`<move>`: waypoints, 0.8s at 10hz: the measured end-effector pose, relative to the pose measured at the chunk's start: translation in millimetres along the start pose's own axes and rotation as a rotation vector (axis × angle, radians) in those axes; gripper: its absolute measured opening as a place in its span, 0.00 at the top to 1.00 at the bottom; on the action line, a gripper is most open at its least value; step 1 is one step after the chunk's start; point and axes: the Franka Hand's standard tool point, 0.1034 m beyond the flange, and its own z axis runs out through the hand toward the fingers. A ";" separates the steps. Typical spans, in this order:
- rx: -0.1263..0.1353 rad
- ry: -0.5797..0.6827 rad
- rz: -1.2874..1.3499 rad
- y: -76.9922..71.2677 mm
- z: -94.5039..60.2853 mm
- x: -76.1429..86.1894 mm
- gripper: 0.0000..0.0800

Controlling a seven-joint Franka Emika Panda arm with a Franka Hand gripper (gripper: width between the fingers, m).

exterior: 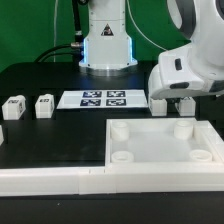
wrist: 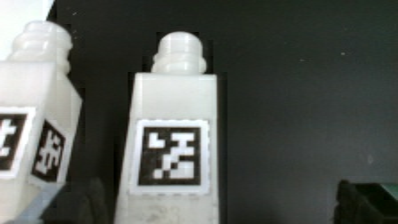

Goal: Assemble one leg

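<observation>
White rail (exterior: 60,180) edges the black worktop (exterior: 60,135) in front, the square panel (exterior: 160,145) behind it. At the exterior view's right the end effector (exterior: 172,104) hangs just above a tagged leg (wrist: 175,140); whether its fingers are wide or narrow cannot be told.

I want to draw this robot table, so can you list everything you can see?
Legs: five, white with black-and-white tags, at the exterior view's left and right; the wrist view shows two close up, perhaps others.
Panel: one, white, round corner sockets, at the exterior view's right.
Marker board: one, white with four tags, mid-table.
Rail: one, white, along the table's near edge.
Table: one, black.
Backdrop: one, green, behind.
Arm: one, white, base at the back.
Gripper: one, over the legs behind the panel; open or shut, cannot tell.
</observation>
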 end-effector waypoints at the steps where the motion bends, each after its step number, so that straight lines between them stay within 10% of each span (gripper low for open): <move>1: 0.000 -0.002 0.003 1.9 5.2 -0.6 0.19; 8: 0.001 0.019 0.000 1.6 18.3 2.7 0.22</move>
